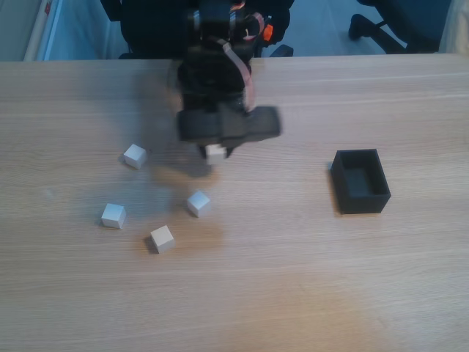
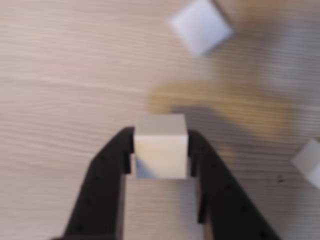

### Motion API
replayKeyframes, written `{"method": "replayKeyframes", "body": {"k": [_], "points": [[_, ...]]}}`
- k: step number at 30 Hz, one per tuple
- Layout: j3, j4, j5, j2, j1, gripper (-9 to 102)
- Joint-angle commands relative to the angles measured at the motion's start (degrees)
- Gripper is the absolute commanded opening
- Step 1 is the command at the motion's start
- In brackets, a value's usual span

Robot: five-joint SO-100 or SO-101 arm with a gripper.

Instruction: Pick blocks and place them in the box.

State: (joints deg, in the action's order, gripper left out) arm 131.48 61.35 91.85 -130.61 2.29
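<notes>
In the wrist view my gripper is shut on a cream block, held between both black fingers above the wooden table. The fixed view shows the same held block under the black gripper, left of the table's centre. Several more cream blocks lie on the table in the fixed view: one at the left, one lower left, one near the front and one just below the gripper. The black open-topped box stands well to the right and looks empty.
The arm's black base rises at the table's far edge, with an office chair base behind on the floor. Two blurred blocks appear past the fingers in the wrist view.
</notes>
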Motion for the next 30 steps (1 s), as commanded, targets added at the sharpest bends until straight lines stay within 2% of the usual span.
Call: {"method": "replayKeyframes", "body": {"k": [1, 7, 13, 22, 30], "points": [[-7.65, 3.25, -8.79, -2.11, 10.37, 0], [-14.59, 2.11, -18.72, 1.49, 23.03, 0], [-23.64, 1.76, -24.79, 9.84, 30.76, 0], [-38.14, 1.14, -30.06, 23.91, 36.39, 1], [-44.91, 0.88, -33.75, 31.11, 38.5, 6]]}}
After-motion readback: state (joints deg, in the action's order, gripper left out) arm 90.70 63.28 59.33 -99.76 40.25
